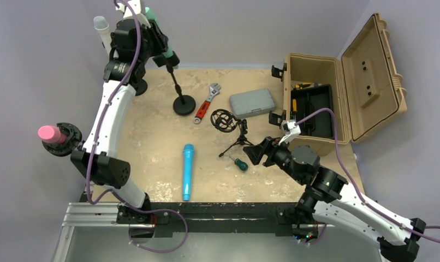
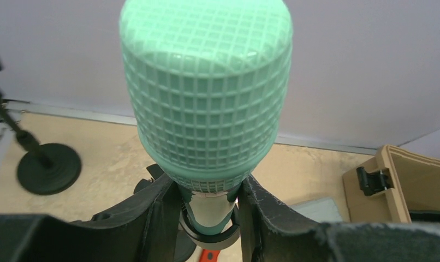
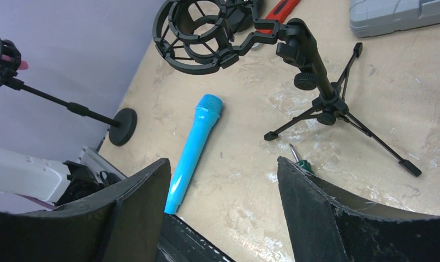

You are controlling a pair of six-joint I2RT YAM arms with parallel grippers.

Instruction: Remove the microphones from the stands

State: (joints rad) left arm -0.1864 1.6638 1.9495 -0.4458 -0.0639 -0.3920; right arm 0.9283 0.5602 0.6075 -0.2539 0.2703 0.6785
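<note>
A mint-green microphone point(image 2: 207, 93) stands upright in the black clip point(image 2: 212, 236) of a round-based stand point(image 1: 184, 103) at the back left. Its mesh head fills the left wrist view. My left gripper point(image 1: 152, 35) is shut on the microphone's neck just below the head, with a finger point(image 2: 152, 218) on each side; in the top view the arm hides most of the microphone point(image 1: 169, 54). My right gripper point(image 1: 256, 153) is open and empty, hovering well above the table right of centre, near a tripod stand.
A blue microphone point(image 1: 187, 172) lies on the table. A pink microphone point(image 1: 51, 134) sits in a stand at the left edge, and a grey-topped one point(image 1: 101, 26) at the back left. A shock-mount tripod point(image 1: 229, 123), green screwdriver point(image 1: 239, 163), red wrench point(image 1: 207, 103), grey case point(image 1: 253, 102) and open tan toolbox point(image 1: 338, 93) are on the right.
</note>
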